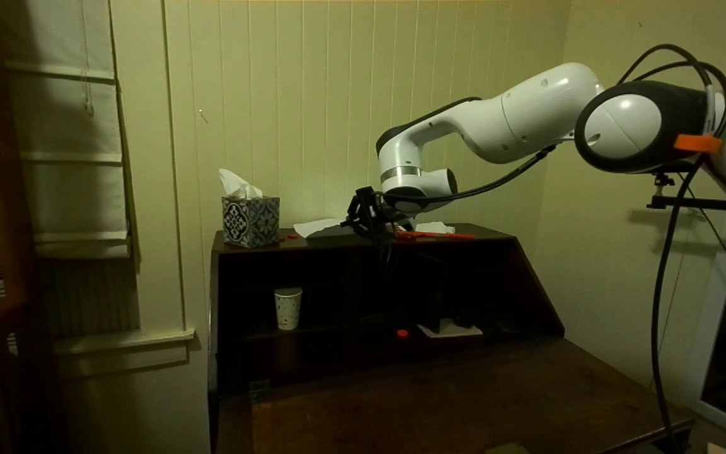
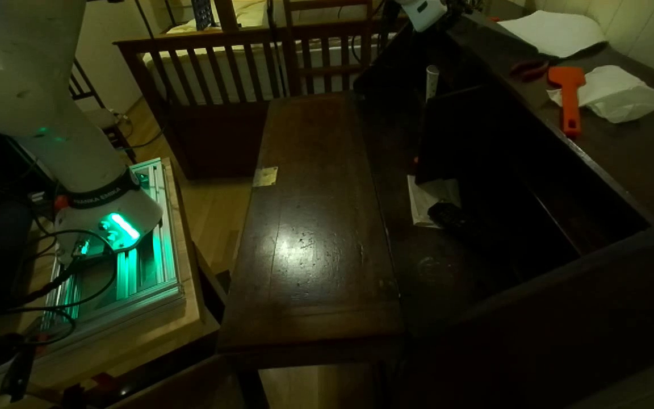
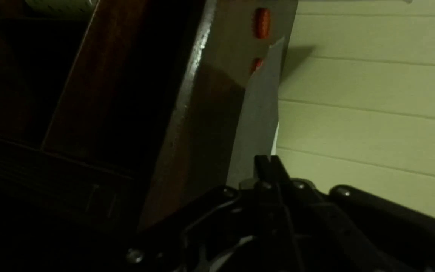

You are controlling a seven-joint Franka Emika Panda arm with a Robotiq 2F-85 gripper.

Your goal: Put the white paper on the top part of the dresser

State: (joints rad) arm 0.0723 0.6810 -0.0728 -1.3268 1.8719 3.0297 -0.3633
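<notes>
Clearly, in an exterior view, the white paper (image 1: 320,227) lies on the counter (image 1: 493,233) (the top part of the dresser (image 1: 464,397)), near a patterned tissue box (image 1: 251,222). In an exterior view, an orange tool (image 2: 570,99) overlaps a crumpled white sheet (image 2: 622,94) near the paper. In the wrist view, the claw (image 3: 269,158) has its jaws together, holding the white paper; 2 red pieces (image 3: 262,23) lie by the paper's edge.

Room low, tight above
In an exterior view I've room over the near part of the dresser (image 1: 438,391); tissue box (image 1: 251,222) blocks top left, wall (image 1: 319,113) the far side.
</notes>
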